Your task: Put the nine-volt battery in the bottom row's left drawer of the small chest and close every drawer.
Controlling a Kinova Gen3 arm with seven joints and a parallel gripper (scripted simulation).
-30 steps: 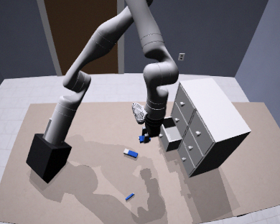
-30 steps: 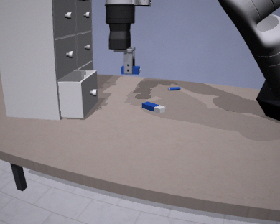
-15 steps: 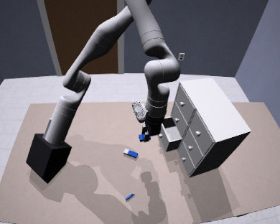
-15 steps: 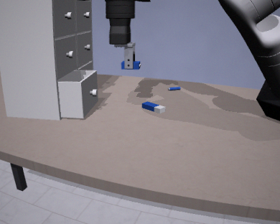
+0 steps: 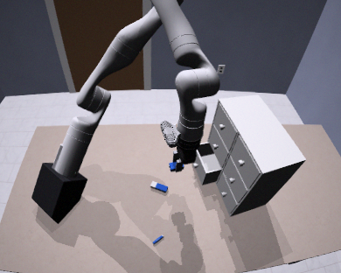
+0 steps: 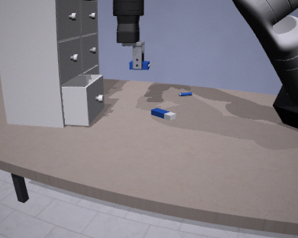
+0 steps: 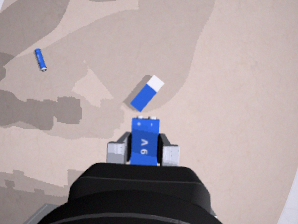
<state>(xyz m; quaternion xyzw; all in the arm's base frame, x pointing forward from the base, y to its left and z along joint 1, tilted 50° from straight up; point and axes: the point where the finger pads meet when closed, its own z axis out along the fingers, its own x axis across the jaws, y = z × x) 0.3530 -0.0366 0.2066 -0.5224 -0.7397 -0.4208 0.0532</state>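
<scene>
The nine-volt battery (image 5: 172, 166) (image 6: 146, 65) (image 7: 145, 130) is held above the table (image 5: 295, 245) (image 6: 105, 160) (image 7: 240, 75), clamped between the two fingers of the gripper (image 5: 177, 163) (image 6: 137, 65) (image 7: 144, 142). In the wrist view, one finger is seen pressed against each long side of the battery, its terminals are pointed away from the gripper's body, and the "9 V" marking is left exposed between the fingers. The battery is carried outside the small chest (image 5: 260, 127) (image 6: 32, 65), near the front of the bottom-row left drawer (image 5: 211, 177) (image 6: 76, 106). That drawer is pulled partly out, its open top exposed and its white knob (image 5: 196, 165) (image 6: 100, 98) turned toward the side where the battery is held. The chest is stood upright, and the other drawers that can be seen are closed. On the table, well apart from the chest, a blue-and-white block (image 5: 159, 187) (image 6: 163, 114) (image 7: 145, 95) is laid flat. Farther from the open drawer, a thin blue cylinder (image 5: 158, 239) (image 6: 185, 94) (image 7: 41, 60) is laid on its side, touched by nothing but the table.
</scene>
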